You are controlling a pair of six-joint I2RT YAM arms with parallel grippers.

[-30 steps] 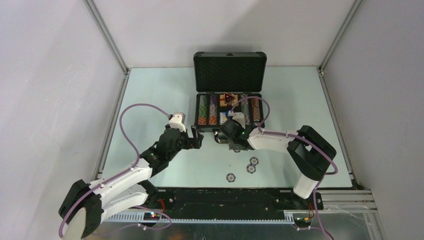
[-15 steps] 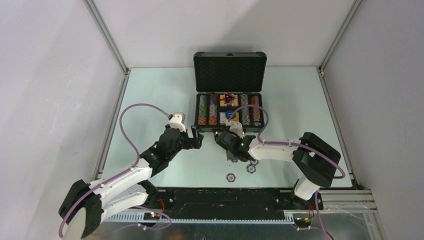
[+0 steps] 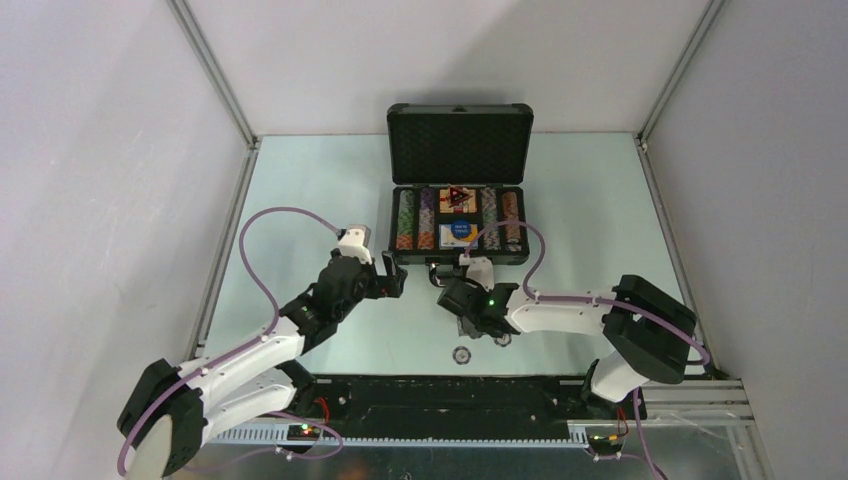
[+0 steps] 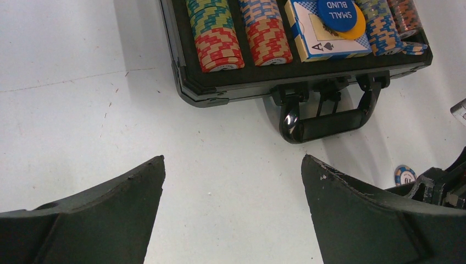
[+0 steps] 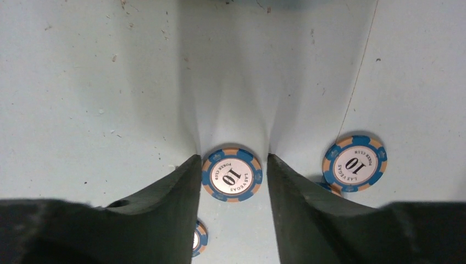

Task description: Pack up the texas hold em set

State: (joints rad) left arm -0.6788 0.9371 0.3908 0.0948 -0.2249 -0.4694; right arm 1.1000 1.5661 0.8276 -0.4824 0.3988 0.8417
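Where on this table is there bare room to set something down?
Bare table lies left of the briefcase, out to the left wall, and likewise on its right. It is crowded before the handle: the left pincer, the right pincer and loose chips.

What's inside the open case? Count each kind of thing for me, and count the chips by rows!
Rows of poker chips: 4
Card boxes: 2, blue card box and red card box
Round buttons showing: 2, blue button over orange button
Triangular marker: 1
Total: 9
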